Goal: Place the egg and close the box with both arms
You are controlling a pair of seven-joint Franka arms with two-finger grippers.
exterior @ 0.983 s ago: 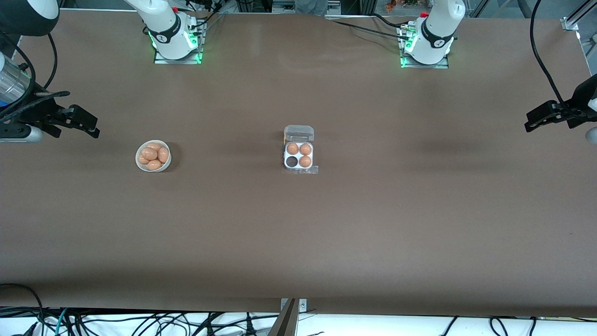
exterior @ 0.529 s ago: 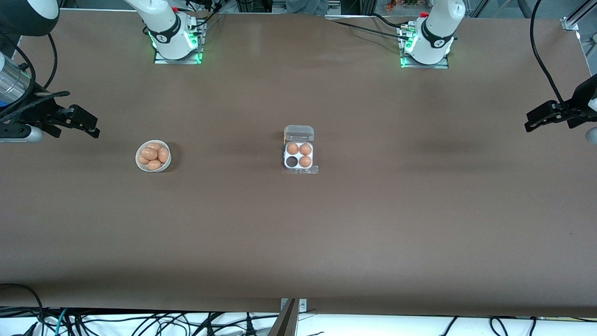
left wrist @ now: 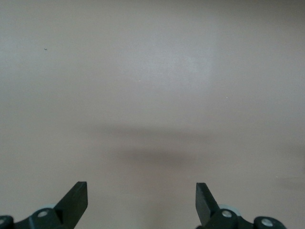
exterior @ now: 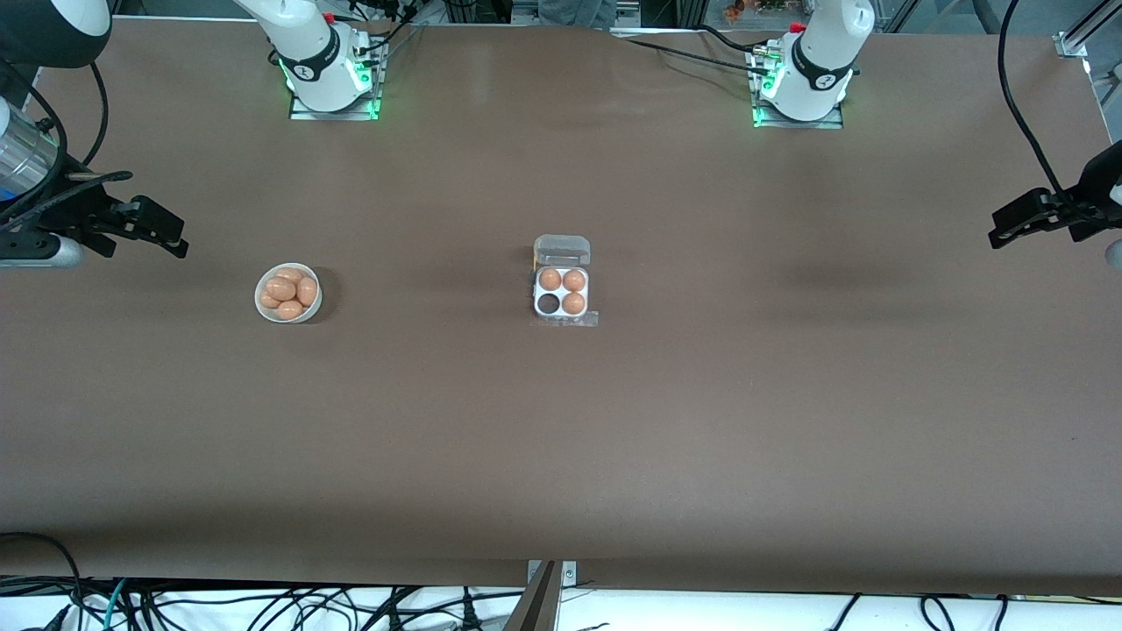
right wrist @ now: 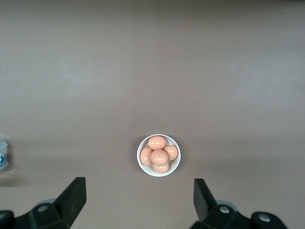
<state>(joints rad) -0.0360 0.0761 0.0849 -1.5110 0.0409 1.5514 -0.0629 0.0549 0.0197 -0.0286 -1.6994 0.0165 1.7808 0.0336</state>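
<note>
The box (exterior: 561, 293) sits in the middle of the table, its clear lid (exterior: 562, 250) hinged open toward the robots' bases. Three tan eggs fill its cells; the cell (exterior: 549, 303) nearest the front camera on the right arm's side is empty. Several more eggs (exterior: 282, 288) lie in a round white bowl (exterior: 289, 320) toward the right arm's end. My right gripper (exterior: 162, 235) hangs open above the table near that end; its wrist view shows the bowl (right wrist: 174, 167) ahead of the open gripper (right wrist: 138, 193). My left gripper (exterior: 1017, 223) is open and empty over bare table (left wrist: 140, 195) at the left arm's end.
The brown table top (exterior: 561, 438) stretches wide around the box and the bowl. The arm bases (exterior: 333, 79) (exterior: 802, 88) stand along the edge farthest from the front camera. Cables hang past the table's near edge. A corner of the box (right wrist: 3, 152) shows in the right wrist view.
The left gripper has not moved. The box, the bowl and the right gripper have not moved.
</note>
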